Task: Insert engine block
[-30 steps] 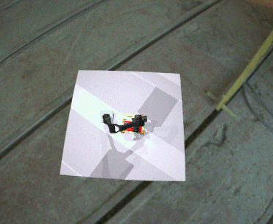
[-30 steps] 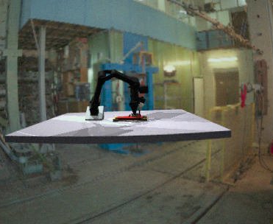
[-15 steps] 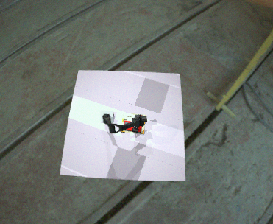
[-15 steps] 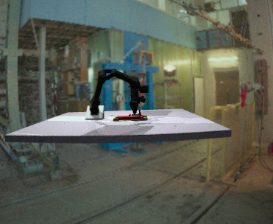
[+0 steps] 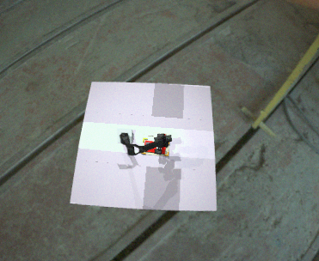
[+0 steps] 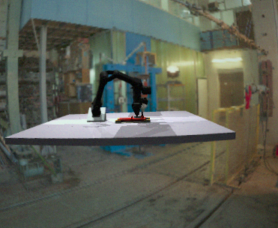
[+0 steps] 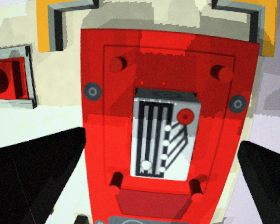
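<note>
The engine block (image 7: 163, 150), a light grey box with black stripes and a red round spot, sits in the middle of the red car body (image 7: 108, 150) (image 6: 126, 119) (image 5: 148, 148) in the wrist view. Its striped top faces the camera and its dark far side shows. How deep it sits cannot be told, and its slot and the rib are not clear. My gripper (image 7: 163, 142) (image 6: 138, 115) is wide open. One black finger stands on each side of the block, with a gap on both sides, and nothing is held.
Four red pegs stand around the block. Yellow corner pieces (image 7: 44, 35) (image 7: 269, 35) with grey inner walls lie beyond the body. A small red part (image 7: 20, 77) in a grey frame lies to the left. All rests on the pale table (image 5: 114, 189) (image 6: 62, 135).
</note>
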